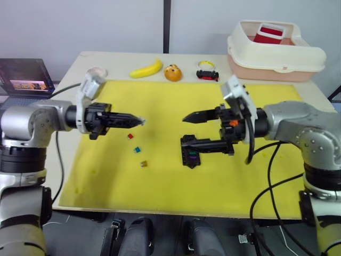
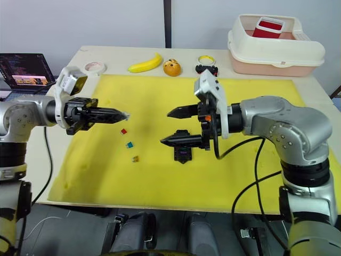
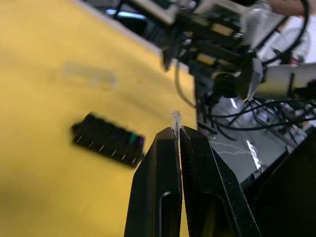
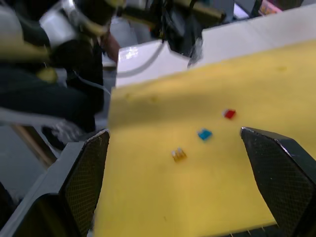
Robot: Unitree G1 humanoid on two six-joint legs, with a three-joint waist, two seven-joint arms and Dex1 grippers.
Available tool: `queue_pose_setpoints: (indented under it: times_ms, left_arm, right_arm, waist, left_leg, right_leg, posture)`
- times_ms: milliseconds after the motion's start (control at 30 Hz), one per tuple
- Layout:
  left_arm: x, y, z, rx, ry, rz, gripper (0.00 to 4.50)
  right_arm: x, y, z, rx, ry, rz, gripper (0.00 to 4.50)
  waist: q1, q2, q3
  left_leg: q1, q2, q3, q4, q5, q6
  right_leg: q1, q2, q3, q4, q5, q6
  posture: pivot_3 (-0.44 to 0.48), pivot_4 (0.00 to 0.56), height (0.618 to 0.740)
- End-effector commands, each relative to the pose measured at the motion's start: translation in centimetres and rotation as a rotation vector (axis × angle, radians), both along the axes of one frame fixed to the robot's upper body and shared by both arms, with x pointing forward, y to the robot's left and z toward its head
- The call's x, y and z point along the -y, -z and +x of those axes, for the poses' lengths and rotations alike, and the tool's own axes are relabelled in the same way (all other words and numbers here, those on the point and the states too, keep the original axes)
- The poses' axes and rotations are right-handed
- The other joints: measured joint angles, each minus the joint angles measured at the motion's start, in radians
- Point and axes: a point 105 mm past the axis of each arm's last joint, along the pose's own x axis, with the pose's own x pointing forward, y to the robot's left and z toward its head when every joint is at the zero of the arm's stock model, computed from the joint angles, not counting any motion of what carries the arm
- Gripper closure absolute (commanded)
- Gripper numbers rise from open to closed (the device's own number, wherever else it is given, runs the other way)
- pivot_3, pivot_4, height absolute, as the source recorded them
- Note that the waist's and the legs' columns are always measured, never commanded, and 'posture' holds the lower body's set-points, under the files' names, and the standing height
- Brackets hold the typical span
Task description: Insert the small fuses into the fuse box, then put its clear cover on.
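The left gripper is hovering above the yellow mat, its two black fingers pressed together on a tiny pale fuse that is sticking out just past the fingertips in the left wrist view. The right gripper is hanging over the middle of the mat with its fingers spread wide apart, one above the other, holding nothing. The fuse box is lying flat on the mat just under the right gripper's lower finger, with a green and a purple fuse already sitting in its slots at one end. Three loose fuses are lying on the mat between the two grippers, below the left one: a red fuse, a teal fuse and an amber fuse, each a little apart from the next. In the left wrist view, a faint transparent rectangle that may be the clear cover is resting on the mat beyond the fuse box.
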Motion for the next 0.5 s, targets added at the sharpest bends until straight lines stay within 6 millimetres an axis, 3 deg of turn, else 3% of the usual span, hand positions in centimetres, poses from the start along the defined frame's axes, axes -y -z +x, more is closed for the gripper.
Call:
queue_pose_setpoints:
  times_ms: [33,233,367,500]
  left_arm:
    - [1.6,-2.1,-1.2,0.106,0.075,-0.049,4.37]
    - [3.3,-2.0,-2.0,0.166,0.150,-0.055,4.37]
    - [3.5,-1.8,-1.8,0.178,0.152,-0.048,4.50]
    - [3.5,-1.7,-1.5,0.185,0.146,-0.048,4.50]
  right_arm:
    - [-0.1,-1.3,-0.2,-0.035,0.016,0.052,0.00]
    - [-0.4,-2.2,-0.4,-0.109,0.015,0.111,0.00]
    - [-0.5,-2.3,-0.5,-0.122,0.023,0.109,1.24]
    - [-0.7,-2.4,-0.8,-0.129,0.010,0.106,1.24]
  waist:
    - [0.000,0.000,0.000]
    - [-0.001,0.000,0.000]
    - [-0.001,0.000,0.000]
    - [-0.001,0.000,0.000]
  left_leg:
    - [0.000,0.000,0.000,0.000,0.000,0.000]
    - [0.000,0.000,0.000,0.000,0.000,0.000]
    - [0.000,0.000,0.000,0.000,0.000,0.000]
    - [0.000,0.000,0.000,0.000,0.000,0.000]
  right_leg:
    - [0.000,0.000,0.000,0.000,0.000,0.000]
    - [0.000,0.001,0.000,0.000,0.000,0.001]
    - [0.000,0.002,0.000,0.000,0.000,0.001]
    - [0.000,0.002,0.000,0.000,0.000,0.001]
  posture:
    - [0.000,0.150,0.740]
    - [0.000,0.150,0.740]
    - [0.000,0.150,0.740]
    - [0.000,0.150,0.740]
